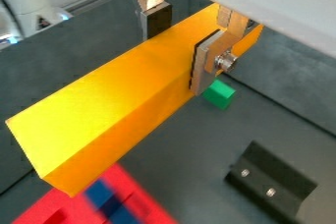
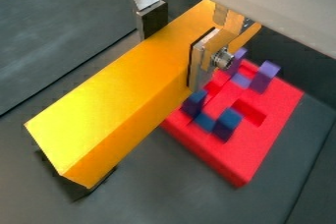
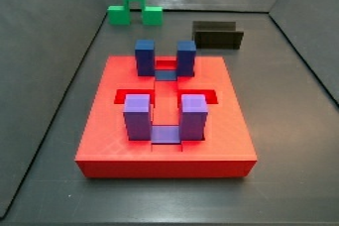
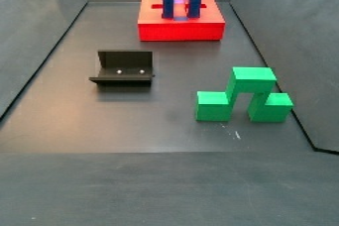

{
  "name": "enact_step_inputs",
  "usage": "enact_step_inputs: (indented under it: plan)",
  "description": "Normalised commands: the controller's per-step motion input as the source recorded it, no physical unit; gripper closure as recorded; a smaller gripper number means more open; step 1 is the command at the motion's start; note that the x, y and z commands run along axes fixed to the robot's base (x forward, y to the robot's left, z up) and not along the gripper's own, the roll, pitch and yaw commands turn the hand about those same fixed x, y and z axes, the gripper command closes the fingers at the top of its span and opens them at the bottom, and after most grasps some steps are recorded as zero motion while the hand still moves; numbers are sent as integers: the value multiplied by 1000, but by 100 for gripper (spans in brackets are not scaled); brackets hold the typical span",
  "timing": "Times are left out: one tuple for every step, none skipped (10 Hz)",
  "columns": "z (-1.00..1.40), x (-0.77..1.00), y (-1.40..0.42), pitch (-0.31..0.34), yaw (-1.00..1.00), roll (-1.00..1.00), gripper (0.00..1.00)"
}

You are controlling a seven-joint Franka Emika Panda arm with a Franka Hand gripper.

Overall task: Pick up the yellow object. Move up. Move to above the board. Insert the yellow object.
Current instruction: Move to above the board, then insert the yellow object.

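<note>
Yellow object (image 1: 112,105) sits clamped between my pincer (image 1: 184,36) plates, gripped near its middle so its length hangs clear of the floor. Below the pincer lies the board (image 2: 243,135), its blue and purple posts (image 2: 217,110) partly under the bar. I judge lateral alignment is not yet complete; insertion remains.

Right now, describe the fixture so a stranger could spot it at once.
Start from the red board at the far end of the dark floor in a side view. The fixture stands apart from it on bare floor, across from the green blocks. It is the only black thing: an L-shaped bracket with two small screws. The hand holds the yellow bar.
</note>
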Motion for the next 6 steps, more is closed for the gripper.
enact_step_inputs:
  plan:
    - [230, -61, -1400, 108, 21, 11, 100]
    - [238, -36, -1400, 106, 13, -2, 100]
    - [239, -16, -1400, 111, 13, 7, 100]
    - [138, 39, -735, 142, 12, 13, 100]
    - [75, 72, -352, 149, 7, 7, 100]
    - [0, 17, 0, 0, 0, 0, 100]
